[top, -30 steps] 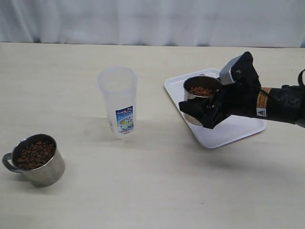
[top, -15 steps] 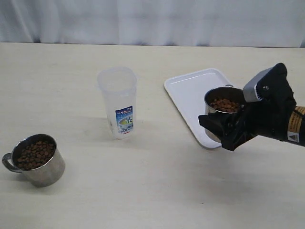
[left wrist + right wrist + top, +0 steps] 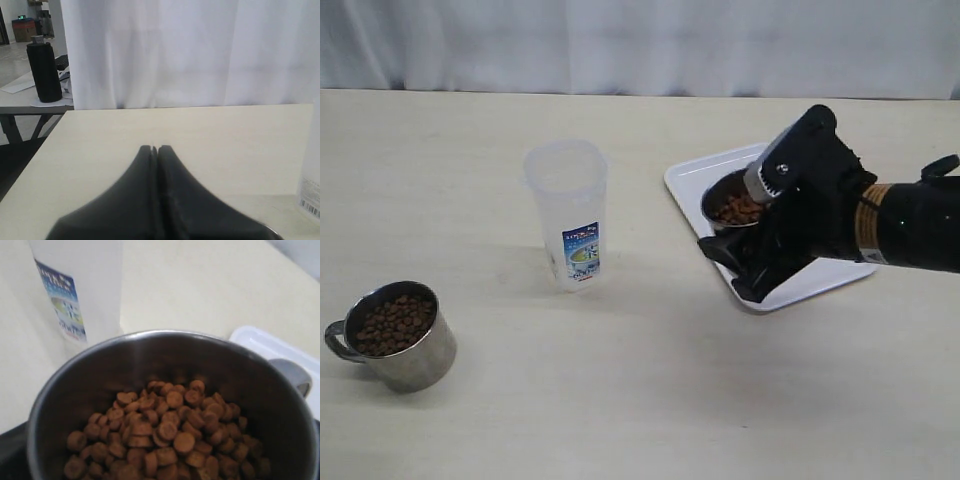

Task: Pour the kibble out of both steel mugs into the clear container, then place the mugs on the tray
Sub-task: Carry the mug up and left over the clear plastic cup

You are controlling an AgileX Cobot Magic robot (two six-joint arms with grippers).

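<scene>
My right gripper (image 3: 738,266) is shut on a steel mug (image 3: 724,203) and holds it above the near left part of the white tray (image 3: 686,181). This mug (image 3: 150,336) leans toward the clear container (image 3: 567,212) and is about half full of kibble (image 3: 165,435). The container (image 3: 80,285) stands upright and apart from it, left of the tray. A second steel mug (image 3: 398,338), full of kibble (image 3: 392,322), stands at the front left. My left gripper (image 3: 154,148) is shut with nothing in it, above bare table; the exterior view does not show it.
White curtain runs along the table's far edge (image 3: 640,95). In the left wrist view the container's side (image 3: 312,165) shows at the frame edge, and a black cylinder (image 3: 44,70) stands on another table beyond the curtain.
The right gripper swung out to the right with its mug, then came back left over the tray's near left part. The mug now leans more toward the container. The other mug and the container have not moved.
</scene>
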